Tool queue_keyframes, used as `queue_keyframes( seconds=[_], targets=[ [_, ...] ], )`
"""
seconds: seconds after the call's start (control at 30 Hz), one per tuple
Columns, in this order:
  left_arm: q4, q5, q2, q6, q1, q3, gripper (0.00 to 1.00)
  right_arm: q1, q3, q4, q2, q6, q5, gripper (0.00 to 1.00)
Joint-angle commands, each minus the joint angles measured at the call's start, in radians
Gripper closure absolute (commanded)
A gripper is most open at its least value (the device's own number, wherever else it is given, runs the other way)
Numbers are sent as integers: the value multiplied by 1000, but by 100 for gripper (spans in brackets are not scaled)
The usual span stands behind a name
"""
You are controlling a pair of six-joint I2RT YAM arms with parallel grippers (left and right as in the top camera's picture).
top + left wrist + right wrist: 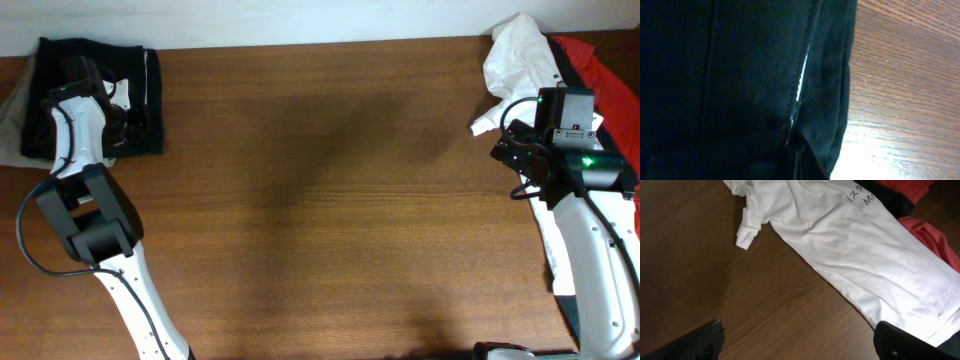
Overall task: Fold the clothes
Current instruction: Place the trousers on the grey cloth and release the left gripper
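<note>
Black garment [148,112] sat folded at the far-left corner of the table [330,200], left gripper [85,72] right on top of it. Its wrist view was mostly dark cloth, so I couldn't tell if it was open or pinching. Right gripper [802,337] was spread wide and empty, over bare wood just beside the crumpled white T-shirt [850,250], which touched the red garment [930,235] at the far-right corner. Suggest pinching one shirt edge, single layer only, then dragging it to open wood and flattening before any fold.
</note>
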Motion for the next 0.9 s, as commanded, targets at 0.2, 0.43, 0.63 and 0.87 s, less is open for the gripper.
queue_keyframes(
  seconds=[0.2, 0.43, 0.63, 0.87],
  targets=[
    [-95, 138, -589, 0, 0, -5, 2, -3, 13, 35, -4, 5, -32, 1],
    [-222, 205, -684, 1, 1, -6, 1, -2, 58, 34, -241, -45, -539, 1],
    [-223, 198, -684, 1, 1, -6, 1, -2, 57, -13, -621, -45, -539, 1],
    [-223, 198, -684, 1, 1, -6, 1, 12, 14, -92, -674, -45, -484, 1]
  ],
)
